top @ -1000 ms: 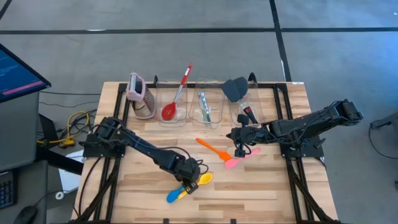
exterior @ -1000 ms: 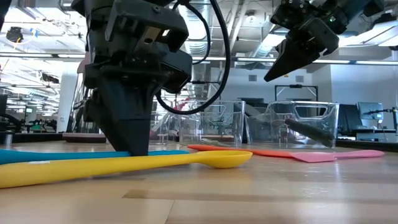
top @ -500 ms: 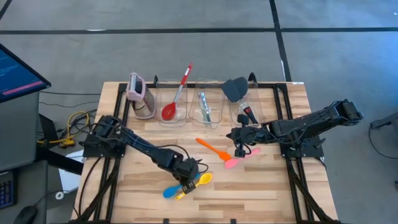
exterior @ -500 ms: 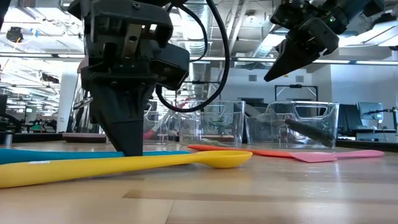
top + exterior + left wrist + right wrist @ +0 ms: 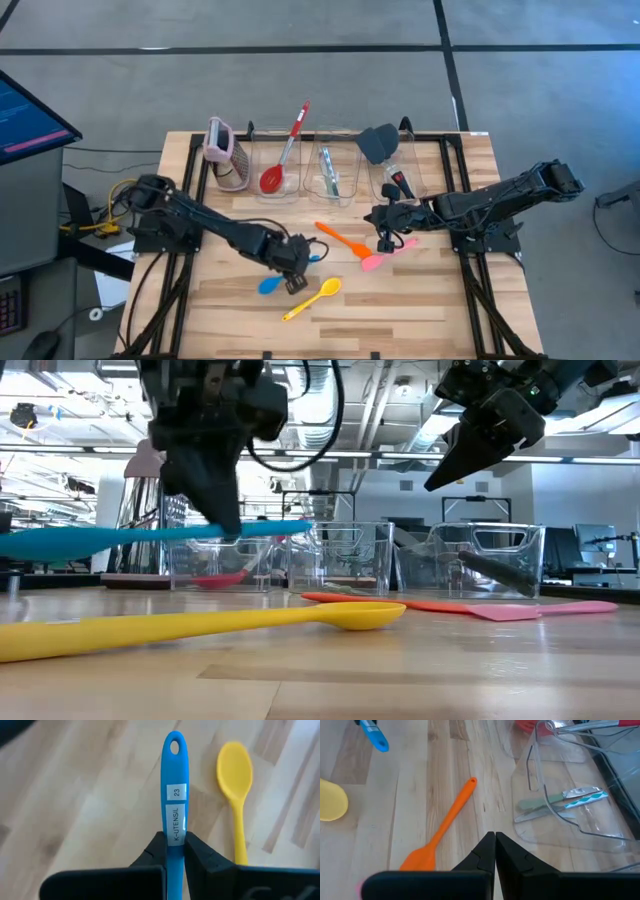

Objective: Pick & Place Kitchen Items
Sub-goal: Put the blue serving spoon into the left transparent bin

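Two arms: left gripper (image 5: 215, 520) pinches blue spoon (image 5: 120, 537) clear above table (image 5: 420, 300), yellow spoon (image 5: 312, 297) just right; right gripper (image 5: 386, 243) closed, empty, above pink spatula (image 5: 388, 254).

Table (image 5: 420, 300): pale wood planks, visible grain, smooth satin finish. Blue spoon (image 5: 174, 795): smooth matt plastic or silicone, white paper-like label stuck on handle. Yellow spoon (image 5: 200, 624): same smooth matt look, faint sheen. Orange spatula (image 5: 442, 827): matt, smooth. Pink spatula (image 5: 385, 255): matt. Bins (image 5: 485, 560): clear glossy plastic. Grater (image 5: 228, 160): dull metal body, pink plastic top. Left gripper (image 5: 175, 851) fingers (image 5: 200, 855): black matt plastic.
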You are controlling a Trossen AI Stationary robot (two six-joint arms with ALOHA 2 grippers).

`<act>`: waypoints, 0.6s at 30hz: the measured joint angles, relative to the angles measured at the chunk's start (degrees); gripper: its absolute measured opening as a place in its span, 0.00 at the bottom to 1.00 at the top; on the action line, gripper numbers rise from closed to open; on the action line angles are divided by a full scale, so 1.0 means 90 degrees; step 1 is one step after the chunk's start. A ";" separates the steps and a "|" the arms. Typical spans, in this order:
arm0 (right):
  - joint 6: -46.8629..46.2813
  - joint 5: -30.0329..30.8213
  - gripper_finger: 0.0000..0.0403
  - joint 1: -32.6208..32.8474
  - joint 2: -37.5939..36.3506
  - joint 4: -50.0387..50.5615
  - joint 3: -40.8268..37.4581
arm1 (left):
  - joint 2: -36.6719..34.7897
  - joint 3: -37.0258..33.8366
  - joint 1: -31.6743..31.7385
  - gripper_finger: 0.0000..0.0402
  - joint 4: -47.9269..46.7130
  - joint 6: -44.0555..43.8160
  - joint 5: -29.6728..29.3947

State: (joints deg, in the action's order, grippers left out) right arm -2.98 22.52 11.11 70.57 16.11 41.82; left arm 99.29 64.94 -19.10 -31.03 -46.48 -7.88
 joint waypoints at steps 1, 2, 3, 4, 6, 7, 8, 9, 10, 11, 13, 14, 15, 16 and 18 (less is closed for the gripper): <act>0.0000 0.0000 0.01 -0.0001 -0.0002 -0.0028 0.0000 | -0.0055 0.0003 0.0013 0.02 -0.0006 0.0069 -0.0082; 0.0007 0.0000 0.01 -0.0006 0.0000 -0.0084 0.0000 | -0.0095 -0.0001 0.0025 0.02 -0.0040 0.0145 -0.0190; 0.0050 0.0000 0.01 -0.0005 0.0000 -0.0167 0.0000 | -0.0161 -0.0004 0.0034 0.02 -0.0062 0.0224 -0.0318; 0.0120 -0.0005 0.01 -0.0005 0.0000 -0.0274 0.0000 | -0.0238 -0.0004 0.0051 0.02 -0.0052 0.0321 -0.0449; 0.0296 -0.0018 0.00 -0.0005 0.0000 -0.0494 0.0000 | -0.0403 -0.0001 0.0075 0.02 -0.0031 0.0498 -0.0686; 0.0379 -0.0057 0.00 -0.0005 0.0000 -0.0606 0.0000 | -0.0466 -0.0001 0.0082 0.02 -0.0033 0.0595 -0.0836; 0.0457 -0.0181 0.01 -0.0005 0.0000 -0.0712 0.0000 | -0.0533 -0.0001 0.0084 0.02 -0.0047 0.0678 -0.0978; 0.0535 -0.0336 0.01 -0.0005 0.0000 -0.0813 0.0000 | -0.0610 -0.0001 0.0082 0.02 -0.0056 0.0789 -0.1112; 0.0624 -0.0542 0.00 -0.0005 0.0000 -0.0920 -0.0002 | -0.0697 -0.0001 0.0081 0.02 -0.0047 0.0863 -0.1242; 0.0744 -0.0788 0.00 -0.0005 -0.0002 -0.1144 -0.0045 | -0.0786 -0.0001 0.0081 0.02 -0.0036 0.0953 -0.1396; 0.1131 -0.1383 0.00 -0.0013 -0.0002 -0.1792 -0.0240 | -0.0943 0.0004 0.0081 0.02 -0.0027 0.1130 -0.1726; 0.1357 -0.1706 0.00 -0.0041 -0.0002 -0.2096 -0.0354 | -0.1027 0.0004 0.0081 0.02 -0.0032 0.1216 -0.1875; 0.1548 -0.2061 0.00 -0.0078 0.0000 -0.2375 -0.0448 | -0.1125 0.0004 0.0081 0.01 -0.0025 0.1311 -0.2008; 0.1673 -0.2371 0.00 -0.0135 0.0000 -0.2677 -0.0529 | -0.1222 0.0005 0.0079 0.01 -0.0005 0.1407 -0.2166; 0.1782 -0.2778 0.00 -0.0277 -0.0001 -0.3265 -0.0675 | -0.1378 0.0009 0.0079 0.01 0.0014 0.1615 -0.2538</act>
State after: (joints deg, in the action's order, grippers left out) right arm 13.05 -2.47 8.62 70.55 -13.27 35.75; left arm 86.89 65.01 -18.39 -30.91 -31.95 -30.72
